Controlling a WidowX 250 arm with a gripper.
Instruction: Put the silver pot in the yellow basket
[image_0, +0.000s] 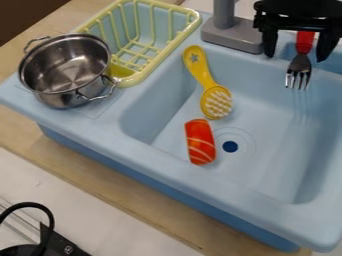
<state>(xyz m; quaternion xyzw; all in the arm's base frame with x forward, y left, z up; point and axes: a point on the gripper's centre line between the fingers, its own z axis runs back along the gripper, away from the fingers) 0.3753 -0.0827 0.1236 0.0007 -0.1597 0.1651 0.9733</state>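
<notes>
Silver pot (61, 70) and pincer (296, 57) were seen well apart. The pincer was spread wide by the sink's (100, 121) far edge, a fork (300, 66) framed between its fingers; the pot was supported near the left corner, just beside the yellow basket (175, 45).

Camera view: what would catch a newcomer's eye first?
Probably the shiny silver pot at the picture's left, beside the yellow basket. Then the black gripper at upper right, open near a red-handled fork, and, in the blue sink, the striped orange toy and yellow brush.
</notes>
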